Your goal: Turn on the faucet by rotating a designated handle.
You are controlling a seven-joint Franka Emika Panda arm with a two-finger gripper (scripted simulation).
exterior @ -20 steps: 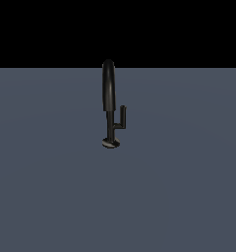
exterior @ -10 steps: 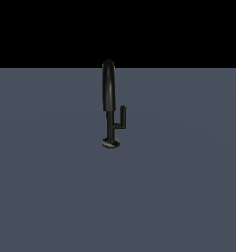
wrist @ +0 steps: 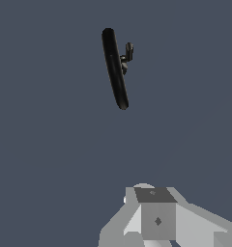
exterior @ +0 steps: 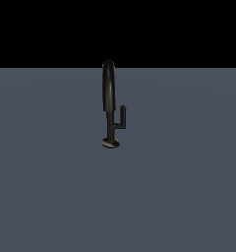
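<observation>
A slim glossy black faucet [exterior: 109, 98] stands upright on the flat grey surface, with a thick arched spout, a thin stem and a small round base disc [exterior: 110, 143]. The handle [exterior: 121, 118], a thin L-shaped rod, branches from the stem toward the exterior view's right and ends in an upright bar. The wrist view looks down on the faucet [wrist: 114, 67], with the handle [wrist: 127, 52] beside the spout. My gripper [wrist: 154, 195] appears there only as grey and white blocks, well apart from the faucet. Whether its fingers are open or shut cannot be read. The arm is absent from the exterior view.
A plain grey-blue surface [exterior: 179, 197] spreads around the faucet, under a black background.
</observation>
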